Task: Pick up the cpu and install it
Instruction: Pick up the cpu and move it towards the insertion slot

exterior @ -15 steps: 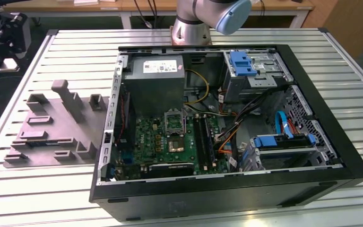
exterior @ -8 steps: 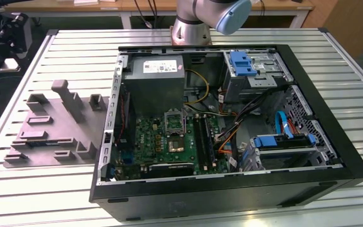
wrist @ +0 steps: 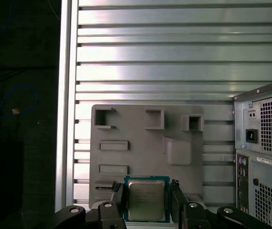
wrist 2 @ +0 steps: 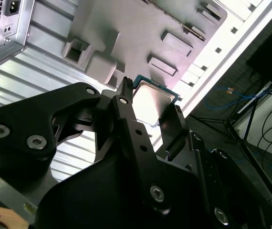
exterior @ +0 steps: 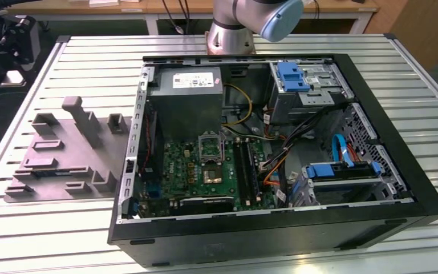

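1. The gripper (wrist: 147, 204) is pinching the cpu (wrist: 146, 198), with one black finger (wrist: 118, 194) on each side edge, and the silvery top with its green rim faces the camera in both wrist views
2. The chip is up between the fingertips, and behind it is the grey moulded tray (wrist: 141, 125) on the slatted metal table (wrist: 174, 47)
3. In the exterior view the tray sits on the exterior view's left, just beside the open PC case (exterior: 401, 171)
4. The motherboard (exterior: 192, 165) lies flat inside the case, and the arm (exterior: 234, 25) stands at the table's far edge
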`<state>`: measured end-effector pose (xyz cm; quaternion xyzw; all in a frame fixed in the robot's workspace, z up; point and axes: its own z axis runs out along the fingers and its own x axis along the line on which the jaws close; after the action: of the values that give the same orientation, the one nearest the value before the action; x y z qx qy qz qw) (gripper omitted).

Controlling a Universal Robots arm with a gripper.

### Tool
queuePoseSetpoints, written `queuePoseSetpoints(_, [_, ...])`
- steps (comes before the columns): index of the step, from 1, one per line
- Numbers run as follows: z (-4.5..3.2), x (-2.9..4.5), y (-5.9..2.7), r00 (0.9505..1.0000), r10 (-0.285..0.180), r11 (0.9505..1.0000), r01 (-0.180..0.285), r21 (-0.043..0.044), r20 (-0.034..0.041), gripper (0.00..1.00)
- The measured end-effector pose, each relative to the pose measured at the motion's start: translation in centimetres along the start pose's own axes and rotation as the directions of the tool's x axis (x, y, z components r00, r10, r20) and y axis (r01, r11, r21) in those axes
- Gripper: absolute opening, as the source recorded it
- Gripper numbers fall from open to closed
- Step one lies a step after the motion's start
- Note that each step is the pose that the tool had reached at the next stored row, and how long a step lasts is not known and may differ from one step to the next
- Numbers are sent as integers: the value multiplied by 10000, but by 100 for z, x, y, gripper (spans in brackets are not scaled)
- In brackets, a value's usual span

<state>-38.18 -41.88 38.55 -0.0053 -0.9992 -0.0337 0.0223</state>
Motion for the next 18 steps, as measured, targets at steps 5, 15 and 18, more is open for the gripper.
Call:
queuePoseSetpoints(5, [0,-7,0,10000,0,10000,0,0,0,47])
queuePoseSetpoints(15, [-1,-32,0,10000,0,10000,0,-1,0,47])
queuePoseSetpoints(18, [-2,-64,1,10000,-1,10000,1,-1,1,47])
